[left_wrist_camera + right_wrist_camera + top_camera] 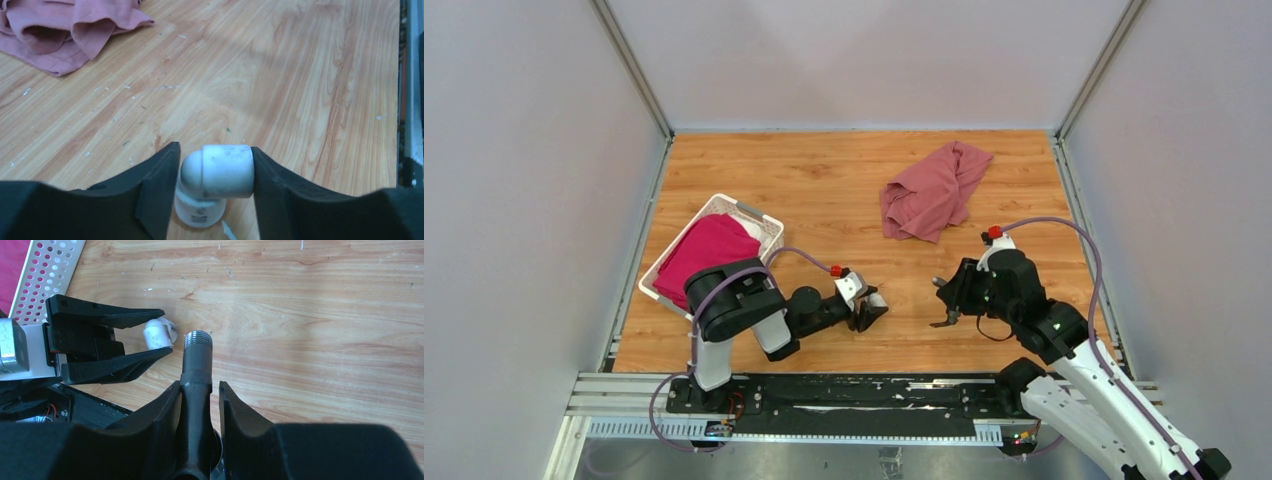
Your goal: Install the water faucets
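Note:
My left gripper [874,309] is opening around the white elbow fitting [220,172], whose lower end rests on the wooden table [280,75]. My right gripper [948,298] is shut on the dark grey tap [196,372], held along the fingers with its silver threaded end [198,340] pointing forward. In the right wrist view the threaded end lies just right of the white fitting [159,334], a small gap apart, with the left gripper [166,332] around that fitting. In the top view the two grippers face each other near the table's front edge.
A dusty-red cloth [934,190] lies crumpled at the back right; it also shows in the left wrist view [65,30]. A white slatted basket [746,214] with magenta fabric [704,255] stands at the left, behind the left arm. Grey walls enclose the table.

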`<move>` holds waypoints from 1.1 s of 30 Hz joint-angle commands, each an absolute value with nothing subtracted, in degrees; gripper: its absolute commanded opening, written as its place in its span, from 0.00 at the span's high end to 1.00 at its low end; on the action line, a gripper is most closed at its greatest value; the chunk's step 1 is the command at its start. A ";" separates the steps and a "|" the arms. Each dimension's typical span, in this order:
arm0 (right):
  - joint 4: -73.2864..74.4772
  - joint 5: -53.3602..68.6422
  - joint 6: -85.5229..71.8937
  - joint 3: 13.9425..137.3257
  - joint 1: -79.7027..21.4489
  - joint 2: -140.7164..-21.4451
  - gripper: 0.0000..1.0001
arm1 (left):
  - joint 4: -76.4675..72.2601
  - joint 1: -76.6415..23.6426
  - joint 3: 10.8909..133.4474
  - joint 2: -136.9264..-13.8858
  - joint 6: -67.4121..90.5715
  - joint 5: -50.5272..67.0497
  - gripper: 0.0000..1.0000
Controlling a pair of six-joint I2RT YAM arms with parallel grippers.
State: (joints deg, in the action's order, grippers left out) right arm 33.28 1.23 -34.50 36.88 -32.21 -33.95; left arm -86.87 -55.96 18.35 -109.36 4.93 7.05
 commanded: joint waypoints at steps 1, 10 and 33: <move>33.31 0.04 -35.07 36.31 -31.73 -33.80 1.00 | -89.60 -56.43 16.02 -107.82 3.98 5.92 0.36; 33.14 0.07 -35.29 36.34 -31.72 -34.05 1.00 | -89.34 -56.41 13.08 -99.91 5.44 6.24 0.00; 27.07 2.96 -34.96 37.44 -31.71 -41.95 1.00 | 21.05 -57.20 48.46 -71.01 47.83 -24.84 0.00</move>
